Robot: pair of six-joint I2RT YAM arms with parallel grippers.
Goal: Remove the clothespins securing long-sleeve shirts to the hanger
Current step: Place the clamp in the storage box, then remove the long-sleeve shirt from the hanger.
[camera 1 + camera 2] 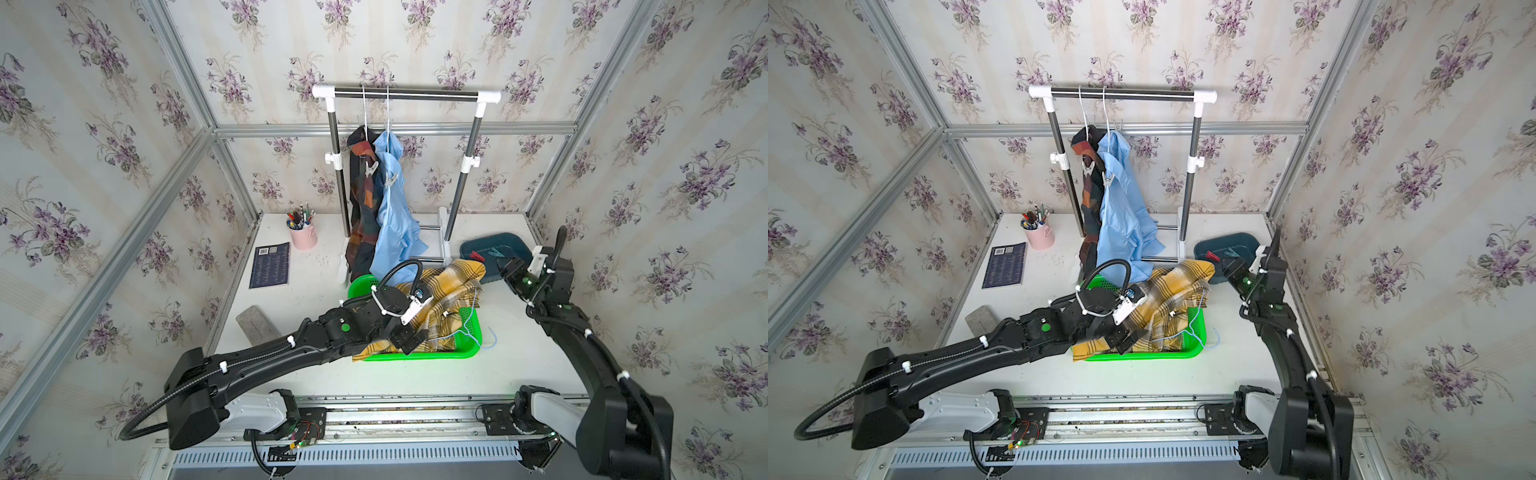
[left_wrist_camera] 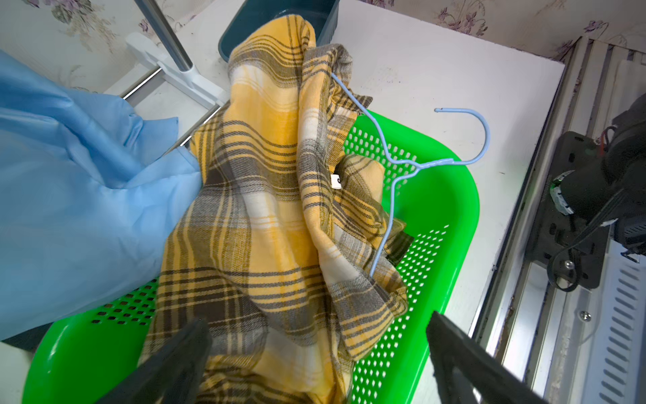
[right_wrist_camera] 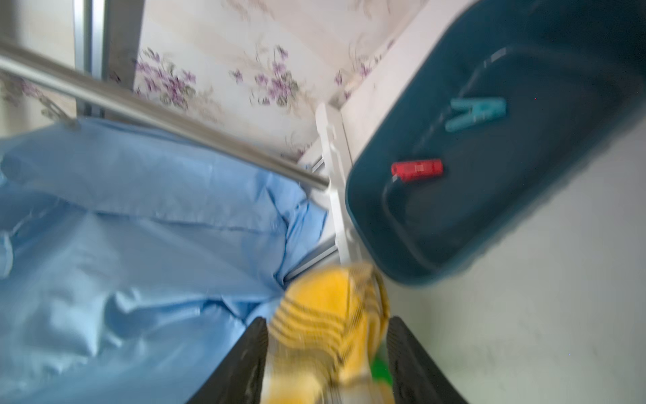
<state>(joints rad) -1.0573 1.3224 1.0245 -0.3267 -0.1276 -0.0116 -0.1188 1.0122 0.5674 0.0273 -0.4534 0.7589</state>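
A yellow-and-grey plaid shirt [image 1: 449,291] lies heaped in a green basket [image 1: 469,349] with a light blue wire hanger [image 2: 391,164]. My left gripper [image 2: 318,323] hovers wide open over the near end of that shirt, holding nothing. The dark plaid shirt [image 1: 361,208] and plain blue shirt [image 1: 392,216] hang on the rack, each with a pale clothespin [image 1: 371,168] [image 1: 390,179]. A red clothespin [image 3: 417,170] and a teal one [image 3: 477,112] lie in the dark tray [image 1: 482,243]. My right gripper [image 3: 327,321] is open beside the tray, with the yellow shirt's corner behind its jaws.
The clothes rack [image 1: 405,93] stands at the back centre. A pink cup of pens [image 1: 303,237], a dark booklet [image 1: 270,266] and a grey block [image 1: 257,324] sit on the left of the white table. Metal frame posts bound both sides.
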